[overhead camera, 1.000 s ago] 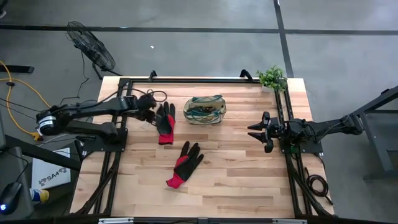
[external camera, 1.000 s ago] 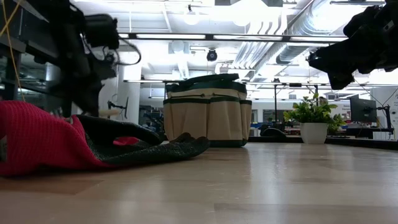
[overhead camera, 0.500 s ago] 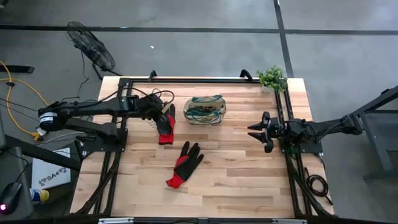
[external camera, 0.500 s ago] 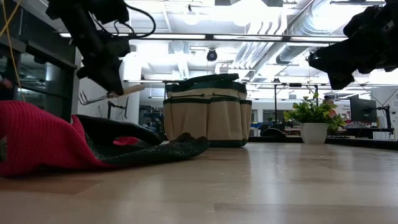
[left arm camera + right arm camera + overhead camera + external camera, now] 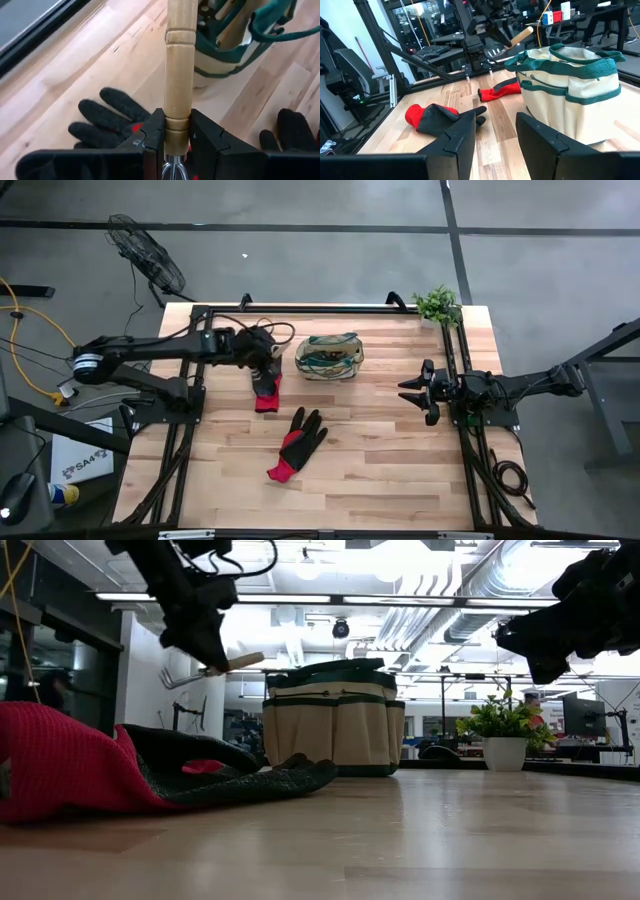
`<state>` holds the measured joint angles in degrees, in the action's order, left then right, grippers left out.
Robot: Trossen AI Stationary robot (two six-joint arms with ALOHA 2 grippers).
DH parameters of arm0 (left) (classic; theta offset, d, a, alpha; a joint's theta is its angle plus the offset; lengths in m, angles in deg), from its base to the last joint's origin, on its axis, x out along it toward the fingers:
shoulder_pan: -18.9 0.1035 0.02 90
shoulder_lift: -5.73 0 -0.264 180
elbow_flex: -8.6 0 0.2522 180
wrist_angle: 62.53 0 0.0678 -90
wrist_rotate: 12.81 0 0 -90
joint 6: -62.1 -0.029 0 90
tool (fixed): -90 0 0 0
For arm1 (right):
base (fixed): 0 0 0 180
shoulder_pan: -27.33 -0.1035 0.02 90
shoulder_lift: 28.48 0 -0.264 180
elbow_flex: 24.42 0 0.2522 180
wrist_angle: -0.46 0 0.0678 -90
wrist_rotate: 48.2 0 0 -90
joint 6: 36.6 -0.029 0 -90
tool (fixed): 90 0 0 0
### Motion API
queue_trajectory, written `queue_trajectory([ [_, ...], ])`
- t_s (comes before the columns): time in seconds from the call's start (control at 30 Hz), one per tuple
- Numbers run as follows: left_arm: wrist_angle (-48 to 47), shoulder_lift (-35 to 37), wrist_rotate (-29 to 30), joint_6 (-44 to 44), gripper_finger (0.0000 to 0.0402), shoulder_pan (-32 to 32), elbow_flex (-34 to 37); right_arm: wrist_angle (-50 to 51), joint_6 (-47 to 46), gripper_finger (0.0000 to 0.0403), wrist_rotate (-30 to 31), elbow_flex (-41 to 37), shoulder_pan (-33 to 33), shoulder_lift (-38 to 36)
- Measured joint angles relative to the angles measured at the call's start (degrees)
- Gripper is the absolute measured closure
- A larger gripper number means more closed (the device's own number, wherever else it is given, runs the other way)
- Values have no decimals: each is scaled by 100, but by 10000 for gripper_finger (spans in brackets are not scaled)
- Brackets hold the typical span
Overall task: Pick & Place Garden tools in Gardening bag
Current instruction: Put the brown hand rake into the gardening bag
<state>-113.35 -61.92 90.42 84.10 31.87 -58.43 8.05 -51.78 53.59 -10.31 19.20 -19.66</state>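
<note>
left wrist view: left claw (image 5: 176,137) grips the rake (image 5: 179,80) near the gardening bag (image 5: 329,356); right claw (image 5: 495,137) open.

Hardly any writing to read. Dark print on a white box (image 5: 84,459) on the floor beside the table's left edge in the high view, perhaps starting "SA", too small to make out for certain. Nothing legible anywhere else, whether in the low view or in the two wrist views.
</note>
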Motion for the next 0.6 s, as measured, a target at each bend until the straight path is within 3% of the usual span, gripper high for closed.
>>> queue_trajectory([
  [0.23,-37,-474,38,-541,343,2,-545,0,-2,268,0,0,1,0],
  [0.6,99,-992,687,-1651,343,-70,-1265,0,-2,268,2,1,1,0],
])
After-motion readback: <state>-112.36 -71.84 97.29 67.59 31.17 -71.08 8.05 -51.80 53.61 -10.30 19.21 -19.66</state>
